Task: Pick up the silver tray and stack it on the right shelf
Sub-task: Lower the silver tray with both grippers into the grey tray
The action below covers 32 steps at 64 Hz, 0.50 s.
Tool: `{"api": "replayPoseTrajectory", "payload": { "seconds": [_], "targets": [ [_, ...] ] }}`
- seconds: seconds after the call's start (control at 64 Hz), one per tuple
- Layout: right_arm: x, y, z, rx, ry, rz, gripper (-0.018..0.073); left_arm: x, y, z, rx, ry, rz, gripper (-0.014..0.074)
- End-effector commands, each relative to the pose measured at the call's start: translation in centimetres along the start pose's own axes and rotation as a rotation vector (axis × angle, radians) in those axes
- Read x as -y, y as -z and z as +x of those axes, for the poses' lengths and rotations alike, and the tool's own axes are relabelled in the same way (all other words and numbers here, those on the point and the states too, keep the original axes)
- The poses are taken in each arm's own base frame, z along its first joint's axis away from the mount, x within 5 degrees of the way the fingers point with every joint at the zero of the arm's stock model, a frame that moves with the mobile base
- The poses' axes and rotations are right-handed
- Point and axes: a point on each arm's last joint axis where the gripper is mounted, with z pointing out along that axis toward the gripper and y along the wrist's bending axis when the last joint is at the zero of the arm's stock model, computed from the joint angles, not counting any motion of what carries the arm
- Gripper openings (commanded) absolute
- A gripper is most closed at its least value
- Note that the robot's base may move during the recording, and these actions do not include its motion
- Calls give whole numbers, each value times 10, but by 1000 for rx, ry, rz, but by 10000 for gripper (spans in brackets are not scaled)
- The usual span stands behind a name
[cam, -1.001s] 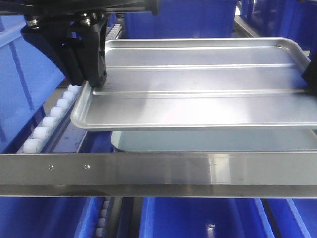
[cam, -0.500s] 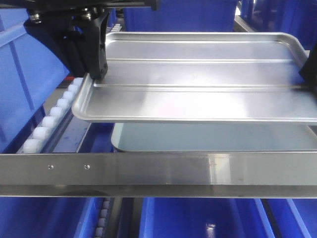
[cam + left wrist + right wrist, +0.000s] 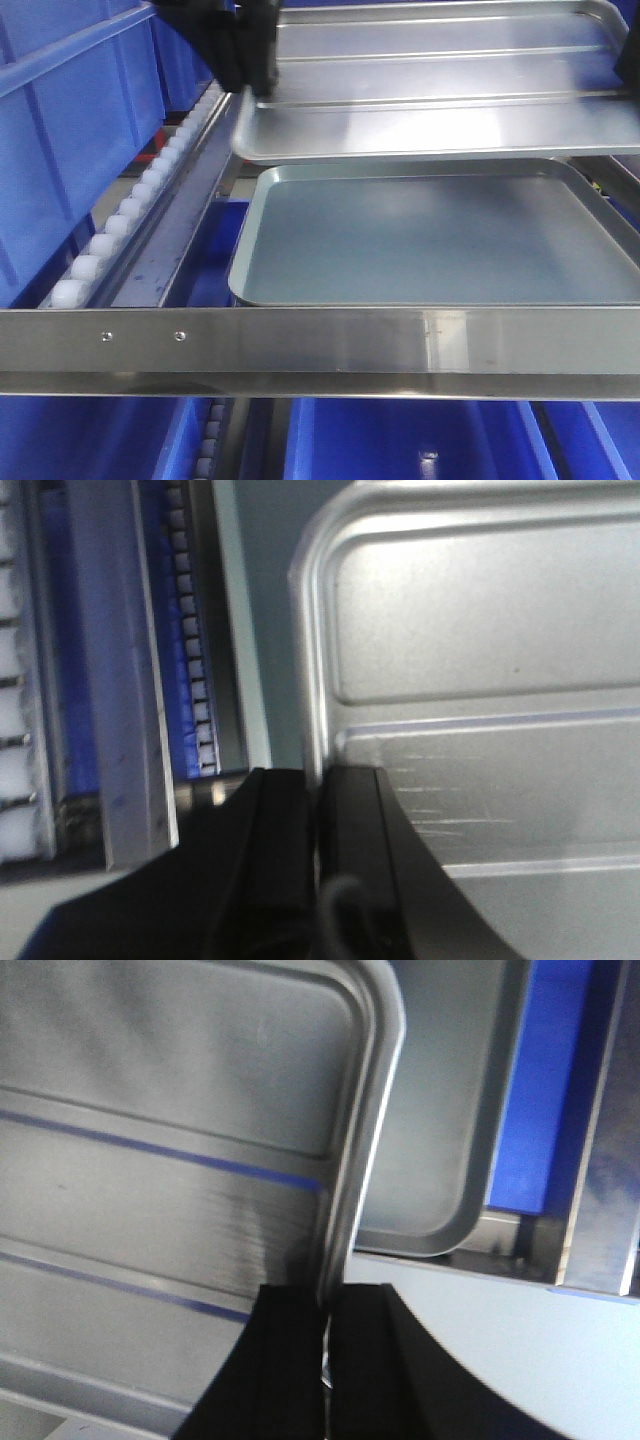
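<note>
**Ridged tray gripped at both ends above the roller shelf**

The left fingers are clamped on the left rim of the silver tray. One black finger is set outside the raised edge and one inside it, with the rim pinched between them. The right fingers are closed in the same way on the opposite rim, just short of a rounded corner.

In the front view the tray is carried between the two arms at the top of the picture, roughly level. Two long raised ridges can be seen running across its shiny floor.

The tray's near edge is seen over the far rim of a plain-floored tray. Whether the two are touching cannot be told.

That lower tray lies flat on the right shelf, with its near rim just behind the steel front bar. Two small holes are visible near the left end of the bar.

A rail of white rollers runs back along the left side of the shelf, beside the lower tray and apart from it. Blue bins are seen to the left of the shelf and beneath it.
</note>
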Motion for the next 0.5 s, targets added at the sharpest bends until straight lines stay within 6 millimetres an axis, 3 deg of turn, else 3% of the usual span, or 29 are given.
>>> {"api": "replayPoseTrajectory", "payload": {
  "seconds": [0.0, 0.281, 0.485],
  "targets": [
    [4, 7, -25, 130, 21, -32, 57, 8, 9, -20, 104, -29, 73, -93],
    [24, -54, -41, 44, 34, 31, 57, -1, -62, -23, 15, 10, 13, -93],
    [25, -81, -45, 26, 33, 36, 57, -3, -84, -22, -1, 19, 11, -93]
  ]
}}
